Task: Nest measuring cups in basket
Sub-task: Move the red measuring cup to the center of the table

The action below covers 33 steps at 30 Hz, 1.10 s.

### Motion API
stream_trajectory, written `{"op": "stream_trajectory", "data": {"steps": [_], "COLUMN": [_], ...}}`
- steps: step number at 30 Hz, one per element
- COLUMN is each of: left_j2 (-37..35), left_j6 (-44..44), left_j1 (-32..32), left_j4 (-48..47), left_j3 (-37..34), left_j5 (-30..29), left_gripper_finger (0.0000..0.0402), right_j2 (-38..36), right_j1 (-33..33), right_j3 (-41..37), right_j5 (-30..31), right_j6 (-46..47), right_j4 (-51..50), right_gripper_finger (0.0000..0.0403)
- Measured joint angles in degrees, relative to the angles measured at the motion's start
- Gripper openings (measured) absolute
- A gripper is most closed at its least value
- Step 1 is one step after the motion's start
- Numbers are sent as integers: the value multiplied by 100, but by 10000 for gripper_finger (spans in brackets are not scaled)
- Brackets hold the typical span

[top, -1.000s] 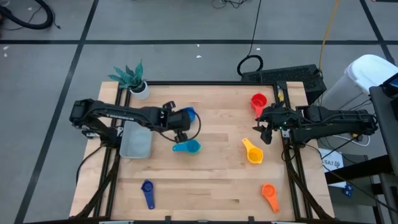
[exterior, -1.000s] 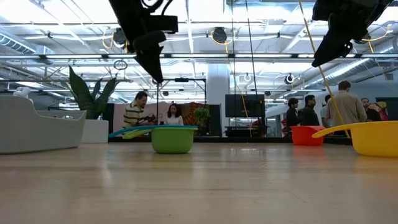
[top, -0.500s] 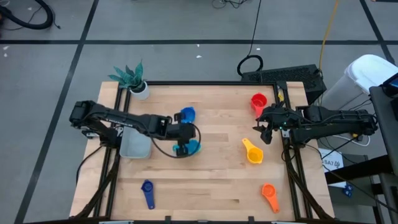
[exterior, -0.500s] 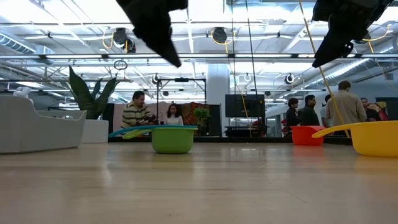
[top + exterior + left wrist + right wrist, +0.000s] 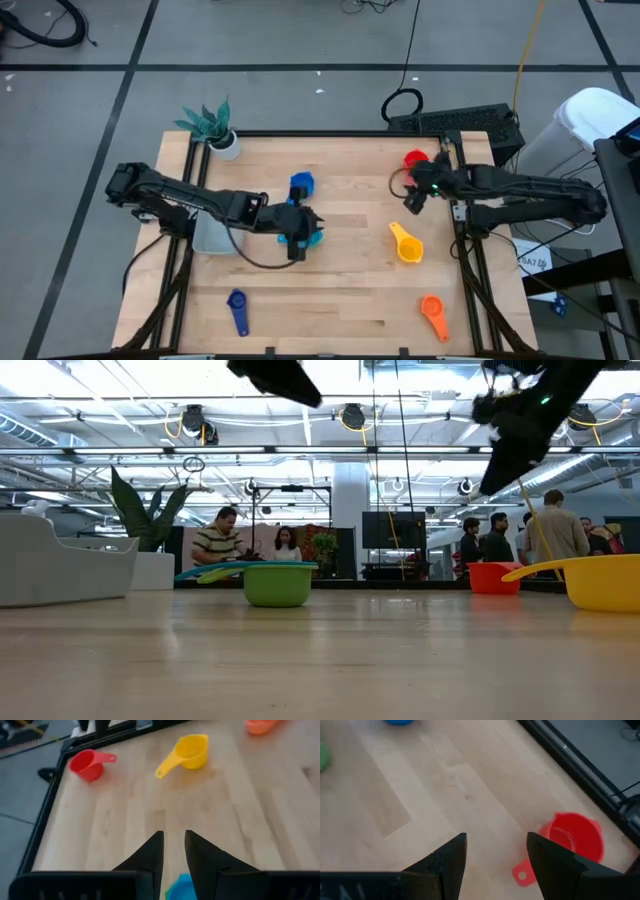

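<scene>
Two grippers work mid-table: left gripper [image 5: 297, 243], fingers nearly closed and empty, above the light blue cup [image 5: 313, 237]; right gripper [image 5: 411, 196], fingers spread, beside the red cup [image 5: 575, 836]. Basket [image 5: 213, 238] sits left.

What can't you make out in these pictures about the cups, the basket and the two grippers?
- Basket: the high view shows a good part, which looks empty; the left arm covers the upper part.
- Light blue cup: mostly under the left gripper in the high view; the left wrist view's edge cuts it off.
- Low view: the top edge cuts off both grippers.
- Red cup: partly behind the right gripper in the high view.
</scene>
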Motion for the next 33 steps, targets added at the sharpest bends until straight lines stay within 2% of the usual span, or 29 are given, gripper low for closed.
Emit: {"op": "stream_trajectory", "data": {"steps": [2, 6, 11, 14, 16, 23, 33], "left_j2": [-147, -604, -1082, -1259, -1280, -1266, -1254], "left_j6": [124, 136, -32, -174, -272, -379, -670], "left_j1": [-84, -290, -512, -617, -671, -842, -875], "left_j4": [101, -75, -499, -743, -802, -1102, -1392], "left_j3": [-8, -7, -6, 2, -1, -5, -5], "left_j5": [-33, -655, -1043, -1120, -1248, -1303, -1315], "left_gripper_finger": [83, 83, 83, 83, 83, 83, 83], "right_j2": [380, 997, 1336, 1392, 1457, 1811, 1859], "right_j1": [-285, -1014, -1833, -2170, -2306, -2620, -2996], "right_j3": [0, 0, 0, 4, 7, 4, 4], "right_j5": [-99, -66, -134, -627, -859, -946, -650], "right_j6": [-188, -452, -749, -875, -893, -970, -1146], "right_j4": [86, 100, 442, 781, 878, 933, 1151], "right_gripper_finger": [199, 199, 199, 199, 199, 199, 198]}}
